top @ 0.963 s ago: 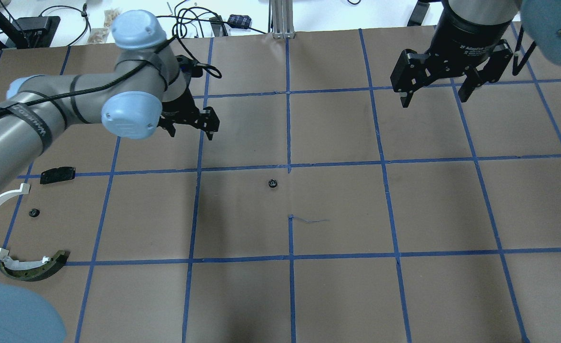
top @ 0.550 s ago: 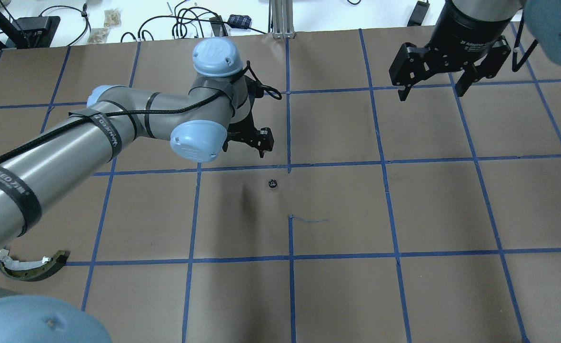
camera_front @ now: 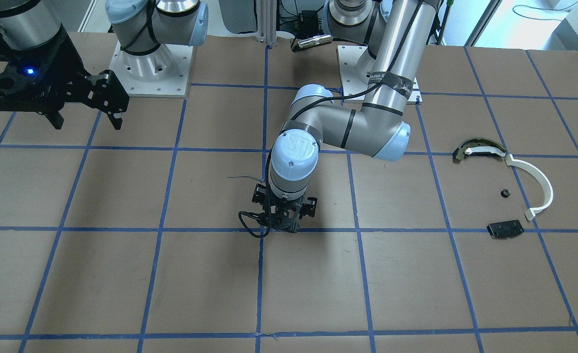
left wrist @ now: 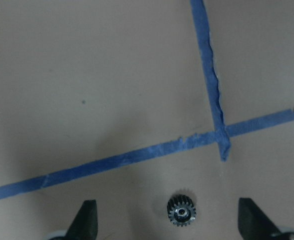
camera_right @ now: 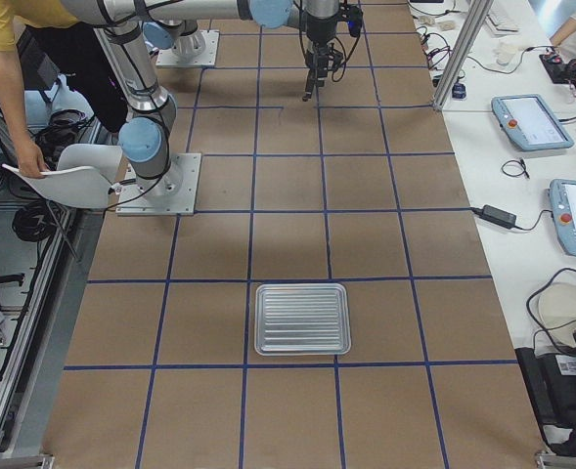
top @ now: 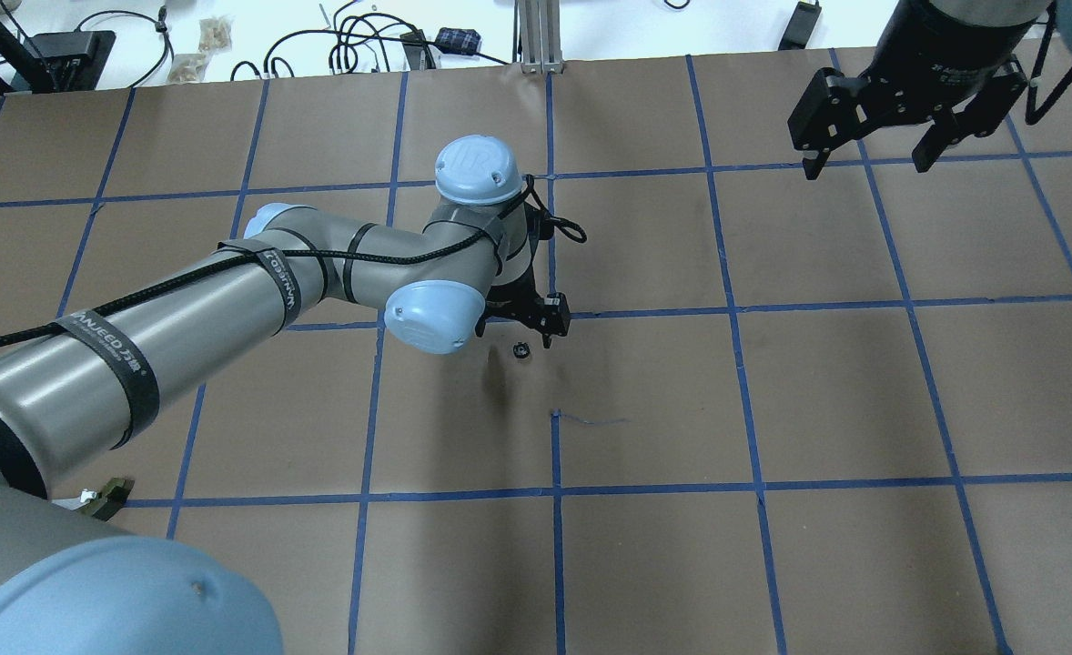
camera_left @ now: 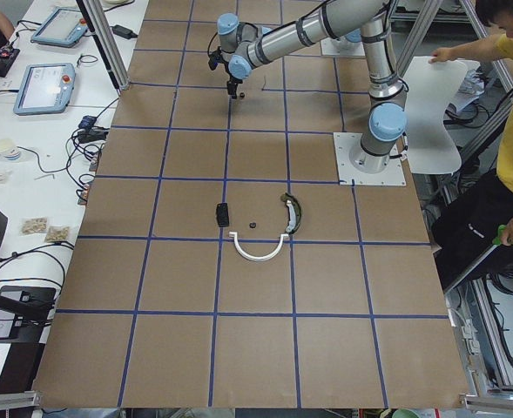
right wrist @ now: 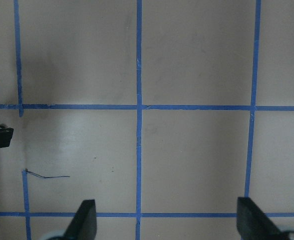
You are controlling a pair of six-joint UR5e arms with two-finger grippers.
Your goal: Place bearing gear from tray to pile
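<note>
Vertically, left hand [left wrist: 169, 221] hovers spread over bearing gear [left wrist: 182, 213].

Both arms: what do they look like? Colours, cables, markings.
Left arm: silver-grey tubes, pale blue joint caps, black cable held on by black straps with white lettering. Left pincer: small, black, two-fingered. Right pincer: bulkier, black, white lettering on its wrist, blue light lit in the front-facing view.

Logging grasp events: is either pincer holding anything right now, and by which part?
Nothing is held. The left pincer hangs open over the small black toothed gear lying on the table; the right pincer is open and empty.
</note>
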